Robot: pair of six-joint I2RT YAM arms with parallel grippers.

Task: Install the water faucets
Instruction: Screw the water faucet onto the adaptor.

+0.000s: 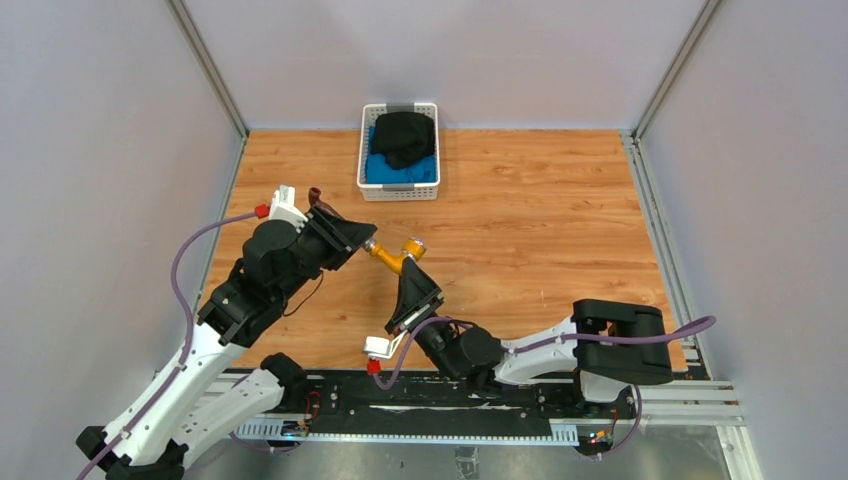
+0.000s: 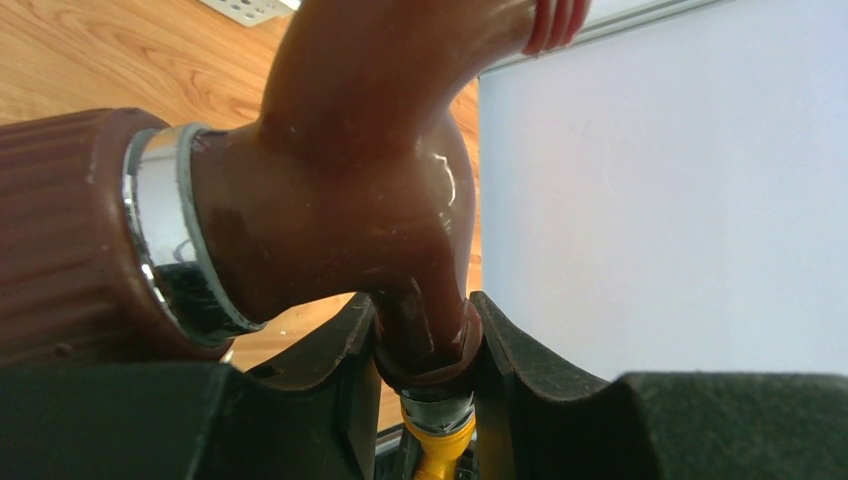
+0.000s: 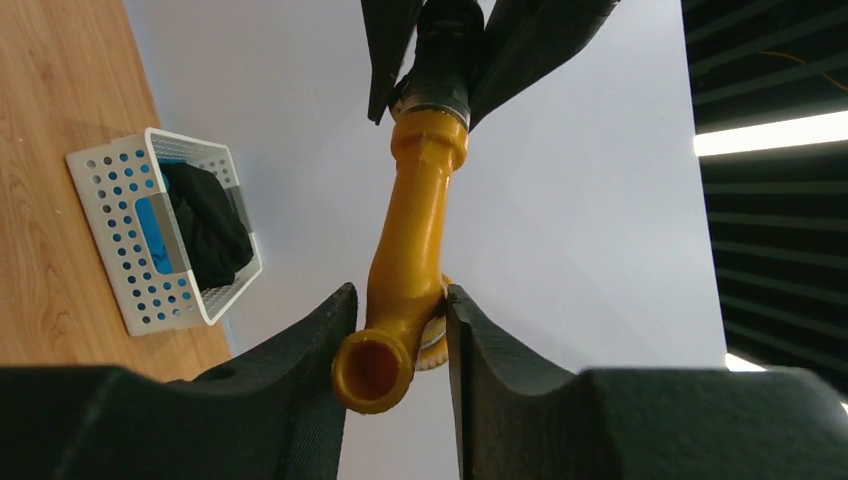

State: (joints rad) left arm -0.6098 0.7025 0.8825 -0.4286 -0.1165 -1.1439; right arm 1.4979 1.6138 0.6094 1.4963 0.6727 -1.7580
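Both faucets are held in the air, end to end. My left gripper (image 1: 360,243) is shut on the neck of the dark reddish-brown faucet (image 2: 350,170), which fills the left wrist view; its fingers (image 2: 520,350) clamp just above the silvery threaded end. That end meets the brass-yellow faucet (image 1: 393,258), seen below it in the left wrist view (image 2: 440,455). My right gripper (image 1: 412,270) is shut on the brass-yellow faucet (image 3: 410,250) near its open spout and knob, between its fingers (image 3: 320,340). The left gripper's fingers (image 3: 530,50) show at the top of the right wrist view.
A white perforated basket (image 1: 398,190) with black and blue cloth stands at the back of the wooden table (image 1: 540,220); it also shows in the right wrist view (image 3: 110,240). Grey walls and metal rails enclose the table on three sides.
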